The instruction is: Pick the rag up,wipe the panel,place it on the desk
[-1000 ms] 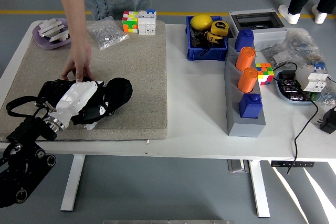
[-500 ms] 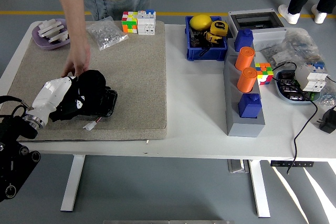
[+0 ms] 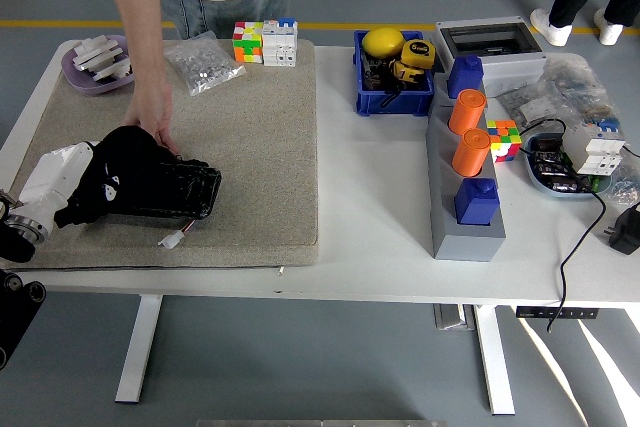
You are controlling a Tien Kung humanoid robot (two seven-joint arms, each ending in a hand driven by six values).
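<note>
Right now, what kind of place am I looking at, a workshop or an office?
Probably a robot test lab or workshop. A white table holds a blue bin with a tape measure, a grey electrical box, and a person's hand steadies a black panel.

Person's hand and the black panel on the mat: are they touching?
Touching. In the head view the person's hand reaches down and its fingertips rest on the far edge of the black panel, no gap visible.

Blue bin (image 3: 393, 97) with yellow ball (image 3: 382, 42) and tape measure (image 3: 417, 55) at 12 o'clock. Rubik's cube (image 3: 248, 41) at 11. Purple dish (image 3: 97, 64) at 10. Orange cylinders (image 3: 468, 131) at 2. Cable (image 3: 585, 232) at 4.
</note>
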